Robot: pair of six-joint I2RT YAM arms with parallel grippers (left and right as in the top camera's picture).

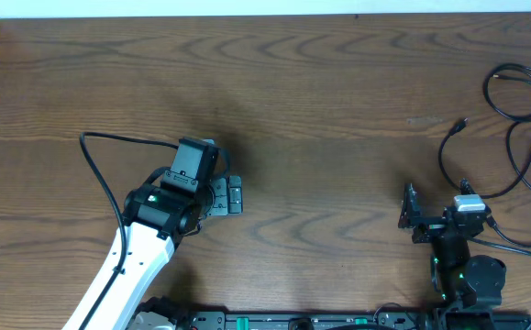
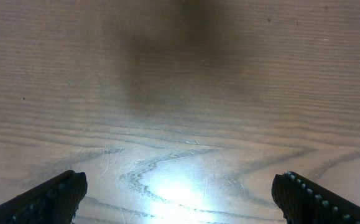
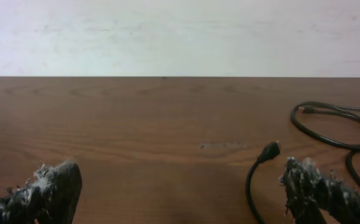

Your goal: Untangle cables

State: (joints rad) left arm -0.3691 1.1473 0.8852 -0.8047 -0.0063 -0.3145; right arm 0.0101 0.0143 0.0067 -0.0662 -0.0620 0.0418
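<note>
Cables: thin black flexible cords with small plugs [image 1: 513, 137] loop loosely at right edge of brown wooden table [image 1: 320, 110], near right gripper [image 1: 406, 209]. Its jaws are spread, empty, likely staged for first pick. Left gripper [image 1: 235, 196] is also spread, empty, well apart.

A robotics lab is indicated: a wood-grain bench [image 1: 338, 82] backed by a white wall [image 3: 180, 31] at 12 o'clock, loose cables [image 3: 270, 151] at 3 o'clock, and a left arm [image 1: 141, 252] and right arm [image 1: 467, 275] set by a black rail [image 1: 274, 322] at 6 o'clock.
</note>
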